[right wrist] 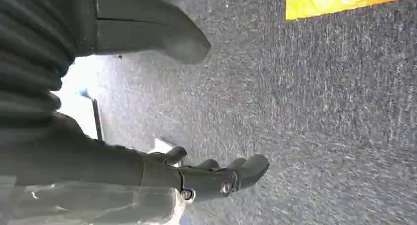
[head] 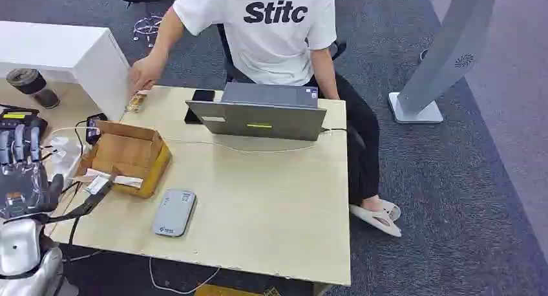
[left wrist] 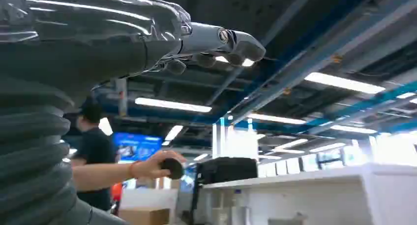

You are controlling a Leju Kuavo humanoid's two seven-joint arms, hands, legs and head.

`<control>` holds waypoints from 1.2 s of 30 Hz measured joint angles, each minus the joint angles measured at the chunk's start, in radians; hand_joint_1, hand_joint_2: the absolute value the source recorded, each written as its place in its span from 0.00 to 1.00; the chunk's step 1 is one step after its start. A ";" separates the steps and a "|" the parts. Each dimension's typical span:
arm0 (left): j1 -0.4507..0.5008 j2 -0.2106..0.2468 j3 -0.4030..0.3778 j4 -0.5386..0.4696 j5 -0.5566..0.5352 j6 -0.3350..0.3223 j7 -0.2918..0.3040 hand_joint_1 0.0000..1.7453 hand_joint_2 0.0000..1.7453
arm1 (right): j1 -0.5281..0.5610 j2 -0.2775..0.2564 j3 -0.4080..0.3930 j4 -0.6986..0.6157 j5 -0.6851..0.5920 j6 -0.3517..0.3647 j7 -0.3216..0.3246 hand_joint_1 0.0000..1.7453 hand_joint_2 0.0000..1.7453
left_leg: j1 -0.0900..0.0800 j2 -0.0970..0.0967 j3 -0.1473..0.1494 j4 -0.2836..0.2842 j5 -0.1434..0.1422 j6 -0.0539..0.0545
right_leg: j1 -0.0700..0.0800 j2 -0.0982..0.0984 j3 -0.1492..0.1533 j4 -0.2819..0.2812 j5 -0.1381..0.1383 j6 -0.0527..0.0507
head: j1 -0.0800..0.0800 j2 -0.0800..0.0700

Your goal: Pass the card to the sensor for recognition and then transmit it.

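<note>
At the lower left of the head view the robot's left hand is raised beside the table with fingers apart and nothing in them, while the right hand hangs over the carpet, its fingers loosely extended and likewise empty. Just beyond it, the grey sensor lies flat at lower centre-left, near the cardboard box. No card can be made out for certain, though small items lie under the person's hand at upper left, so the hand would do best to wait open, then take the card by one edge and carry it flat over the sensor.
</note>
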 joint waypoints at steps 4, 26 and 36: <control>-0.043 0.087 -0.130 0.037 -0.002 -0.031 0.045 0.00 1.00 | -0.002 -0.003 0.014 -0.006 0.000 -0.001 0.005 0.00 1.00 | 0.000 0.001 0.000 0.000 0.000 0.000 | 0.000 0.001 0.000 0.000 0.000 0.000 | 0.001 0.000; -0.111 0.089 -0.273 0.148 0.003 -0.044 -0.150 0.00 1.00 | -0.002 -0.008 0.039 -0.016 -0.002 0.003 0.012 0.00 1.00 | -0.001 0.000 -0.001 0.000 0.000 0.001 | 0.000 0.000 0.000 -0.001 0.000 0.000 | 0.001 0.000; -0.115 -0.118 -0.184 0.090 0.159 -0.208 -0.367 0.00 1.00 | 0.000 -0.008 0.039 -0.019 -0.025 0.002 0.018 0.00 1.00 | -0.001 0.000 -0.001 0.001 -0.001 0.001 | -0.001 0.001 0.000 -0.001 0.000 0.001 | 0.001 0.000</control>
